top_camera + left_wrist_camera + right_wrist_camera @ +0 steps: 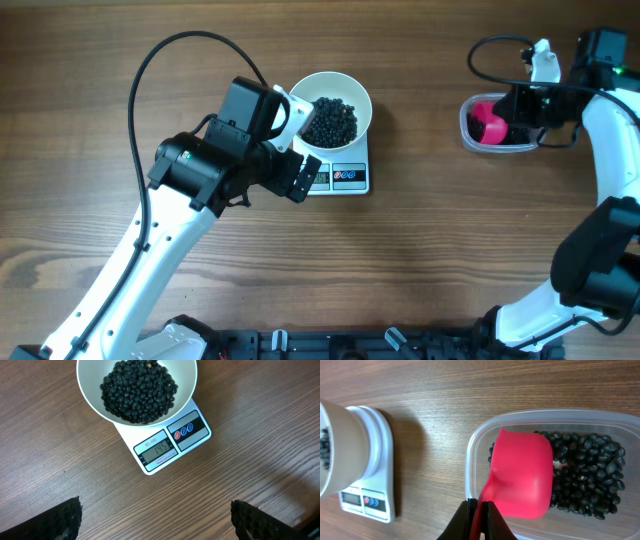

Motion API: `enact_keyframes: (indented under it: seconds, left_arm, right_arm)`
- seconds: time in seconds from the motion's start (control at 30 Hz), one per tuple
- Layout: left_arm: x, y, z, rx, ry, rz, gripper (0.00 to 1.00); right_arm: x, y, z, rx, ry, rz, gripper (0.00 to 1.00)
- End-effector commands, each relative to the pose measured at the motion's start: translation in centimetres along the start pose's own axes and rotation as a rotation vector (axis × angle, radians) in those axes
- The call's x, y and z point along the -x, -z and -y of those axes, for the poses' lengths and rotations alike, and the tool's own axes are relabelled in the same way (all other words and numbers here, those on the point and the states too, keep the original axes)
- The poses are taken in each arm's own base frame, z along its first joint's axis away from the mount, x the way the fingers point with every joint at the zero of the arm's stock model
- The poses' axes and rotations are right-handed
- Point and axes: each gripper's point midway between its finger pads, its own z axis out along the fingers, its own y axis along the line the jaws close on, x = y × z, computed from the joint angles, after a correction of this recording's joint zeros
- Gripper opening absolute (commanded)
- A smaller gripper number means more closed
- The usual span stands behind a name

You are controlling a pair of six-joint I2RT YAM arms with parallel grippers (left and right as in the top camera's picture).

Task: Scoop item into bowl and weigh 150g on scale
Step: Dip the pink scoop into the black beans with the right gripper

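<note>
A white bowl [357, 103] holding a heap of black beans [330, 120] stands on the small white scale [342, 178]. In the left wrist view the bowl [91, 394], its beans [139, 390] and the scale [192, 430] fill the top, and the display reads 145. My left gripper [156, 519] hovers open over bare wood just short of the scale. My right gripper [480, 512] is shut on the handle of a pink scoop [522, 477], which hangs bottom-up over beans [590, 472] in a clear tub [480, 442].
The clear tub [466, 130] with the pink scoop [489, 124] sits at the table's right side, well apart from the scale. A black cable [160, 70] loops over the left arm. Dark fixtures line the table's front edge.
</note>
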Motion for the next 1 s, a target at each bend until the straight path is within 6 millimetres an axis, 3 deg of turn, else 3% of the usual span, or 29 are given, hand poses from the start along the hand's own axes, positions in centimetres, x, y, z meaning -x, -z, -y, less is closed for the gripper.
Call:
enact_keyframes:
  seconds: [0.0,0.37,0.57,0.8,0.97]
  left_arm:
    - [0.0,0.1,-0.2,0.008,0.004,0.005,1.0]
    - [0.0,0.1,-0.2,0.008,0.004,0.005,1.0]
    - [0.0,0.1,-0.2,0.008,0.004,0.005,1.0]
    - [0.0,0.1,-0.2,0.008,0.005,0.005,1.0]
    - [0.0,0.1,-0.2,0.008,0.004,0.005,1.0]
  right_arm:
    - [0.1,1.2,-1.6,0.103,0.007,0.031,0.04]
    - [-0.7,2.6,-0.6,0.17,-0.034,0.037,0.04]
    - [-1.2,3.6,1.5,0.152,-0.079,0.053,0.04]
    - [-0.9,5.0,2.1,0.222,-0.099,0.109,0.04]
    - [0.2,6.1,0.0,0.376,-0.103,0.178,0.04]
